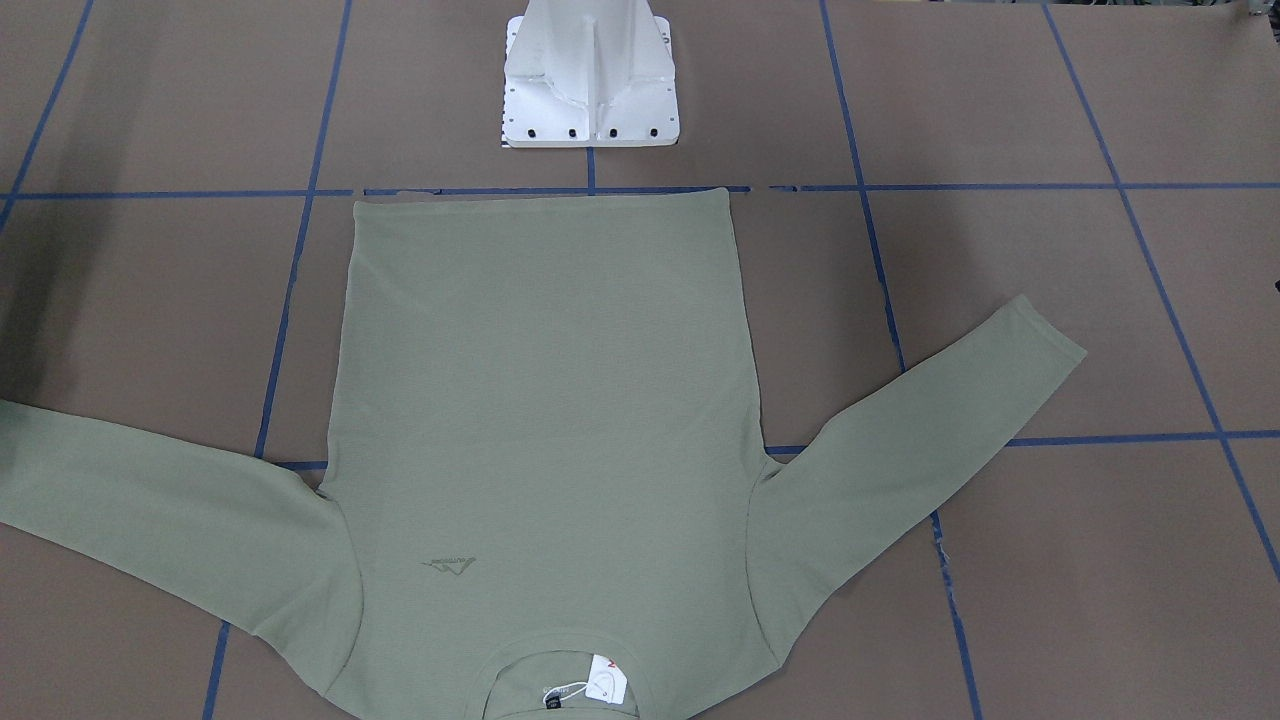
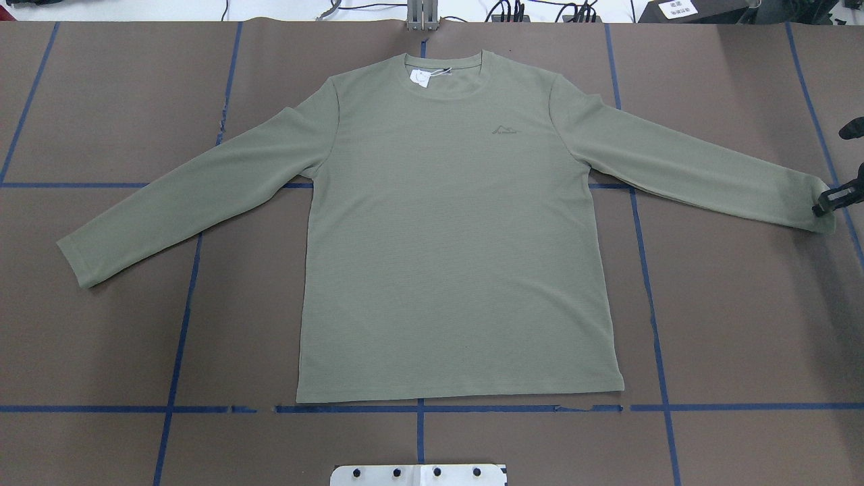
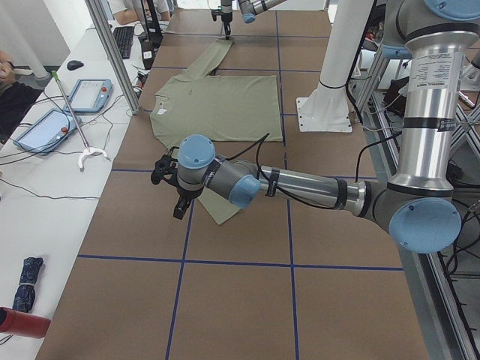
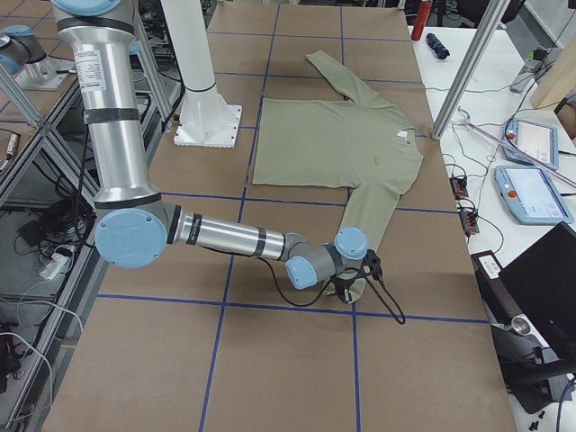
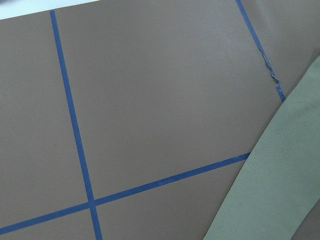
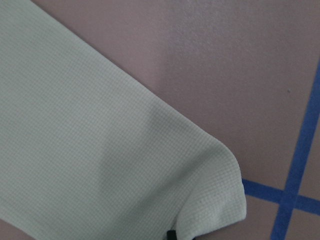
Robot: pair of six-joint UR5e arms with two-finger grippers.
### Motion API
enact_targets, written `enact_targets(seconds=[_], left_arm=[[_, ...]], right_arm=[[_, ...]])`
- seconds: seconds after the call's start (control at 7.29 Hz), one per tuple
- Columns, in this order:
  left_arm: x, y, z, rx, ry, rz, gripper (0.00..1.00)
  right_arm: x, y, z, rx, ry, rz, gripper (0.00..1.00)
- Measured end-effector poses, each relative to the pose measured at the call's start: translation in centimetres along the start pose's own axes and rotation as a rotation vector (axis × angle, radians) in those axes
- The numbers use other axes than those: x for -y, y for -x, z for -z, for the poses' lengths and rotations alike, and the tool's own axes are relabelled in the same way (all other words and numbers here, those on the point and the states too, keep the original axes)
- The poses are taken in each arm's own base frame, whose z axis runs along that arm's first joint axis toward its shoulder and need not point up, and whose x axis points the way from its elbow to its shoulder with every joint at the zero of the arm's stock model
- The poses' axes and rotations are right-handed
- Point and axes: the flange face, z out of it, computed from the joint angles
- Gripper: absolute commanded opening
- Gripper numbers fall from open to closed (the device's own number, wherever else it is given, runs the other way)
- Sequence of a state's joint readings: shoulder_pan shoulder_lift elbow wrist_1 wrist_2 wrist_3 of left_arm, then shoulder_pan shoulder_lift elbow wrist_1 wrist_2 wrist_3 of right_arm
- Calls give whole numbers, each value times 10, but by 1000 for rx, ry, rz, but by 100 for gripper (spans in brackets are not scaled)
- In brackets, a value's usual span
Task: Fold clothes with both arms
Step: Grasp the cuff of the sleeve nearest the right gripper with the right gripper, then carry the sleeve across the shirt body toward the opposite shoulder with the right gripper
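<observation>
Nearest the robot, at 6 o'clock in the overhead view, we've got the white pedestal [image 2: 418,474]. Just past it is the hem of the green shirt [image 2: 459,236]. The shirt lies flat and face up in the middle of the desk [image 2: 101,101], with blue tape lines [image 2: 182,324] running under it.

The left-side sleeve [image 2: 196,185] runs out toward 8 o'clock. From the side, the left arm [image 3: 315,187] has its upper link upright and its forearm stretched out low and almost level. The left hand [image 3: 174,201] hangs fingers-down just beside that cuff, over bare desk. We can't tell how wide its fingers are set.

The right-side sleeve [image 2: 682,165] goes out toward 4 o'clock. The right arm [image 4: 225,238] is in pretty much the same pose, forearm low and long with the wrist bent down. The right hand [image 2: 825,204] sits right at the cuff end, touching the fabric. It's actually pinching the cloth, though only a sliver of black finger shows in its own camera.

Further out sits the logo [image 2: 503,129] on the chest. Farthest away, at 12 o'clock, is the round neckline with its white tag [image 2: 422,76].
</observation>
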State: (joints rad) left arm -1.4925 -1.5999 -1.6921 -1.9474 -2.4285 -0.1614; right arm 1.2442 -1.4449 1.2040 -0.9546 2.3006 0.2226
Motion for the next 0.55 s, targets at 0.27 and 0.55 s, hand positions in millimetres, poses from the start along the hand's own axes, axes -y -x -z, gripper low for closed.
enact_targets(seconds=[0.27,0.55], left_arm=[[0,0,0,0,0,0,100],[1,0,0,0,0,1,100]], right_arm=[[30,30,25,63,-47,-12,0],[103,95,66,152,-114,-23,0]])
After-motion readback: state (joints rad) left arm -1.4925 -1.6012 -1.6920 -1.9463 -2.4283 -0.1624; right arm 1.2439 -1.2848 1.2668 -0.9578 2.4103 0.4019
